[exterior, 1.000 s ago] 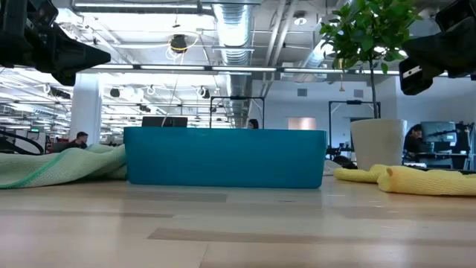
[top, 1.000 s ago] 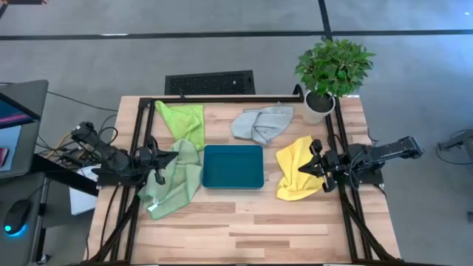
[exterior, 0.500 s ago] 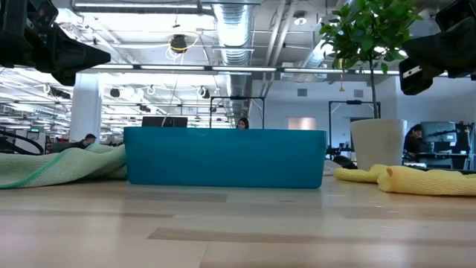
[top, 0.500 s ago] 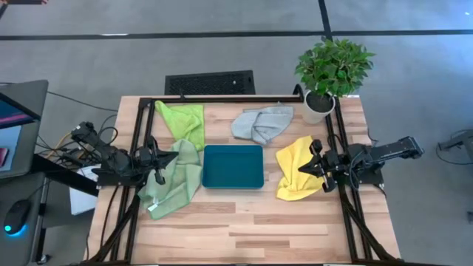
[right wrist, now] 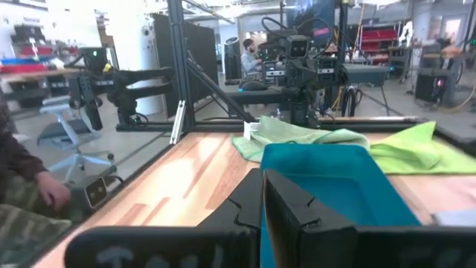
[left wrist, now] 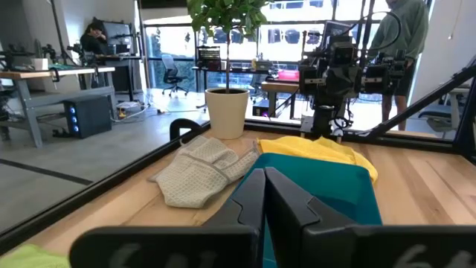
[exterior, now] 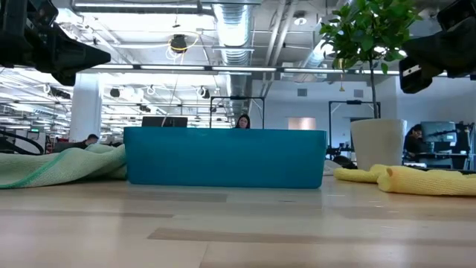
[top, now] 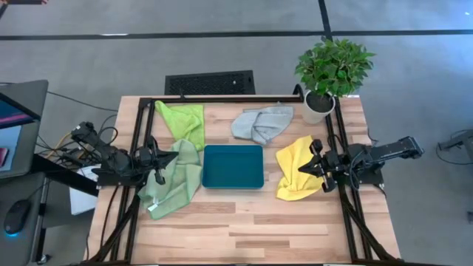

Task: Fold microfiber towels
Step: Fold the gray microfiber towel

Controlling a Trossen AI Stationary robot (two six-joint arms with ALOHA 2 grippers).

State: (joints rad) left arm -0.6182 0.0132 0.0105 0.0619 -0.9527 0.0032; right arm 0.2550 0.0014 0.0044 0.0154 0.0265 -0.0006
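- Left gripper (top: pixel 160 164) hangs at the left edge of the table, fingers pressed together with nothing between them (the left wrist view shows that clearly). The sage towel (top: pixel 171 179) lies crumpled right under and just ahead of its tip, long axis running front to back, so this arm is by far the nearer one for it.
- Right gripper (top: pixel 316 167) is the mirror case at the right edge: fingers closed on nothing, and the yellow towel (top: pixel 298 177) sits bunched directly below and just in front of it.
- Between the two grippers, ahead of both, is the teal tray (top: pixel 233 166), flanked by those two towels.
- Farther back, the lime towel (top: pixel 185 120) lies beyond the sage one on the left arm's side, and the grey towel (top: pixel 261 123) is behind the tray, closer to the plant pot (top: pixel 318 106).
- Looks like nothing is folded yet; each arm would have to open up and drop straight onto its own towel.
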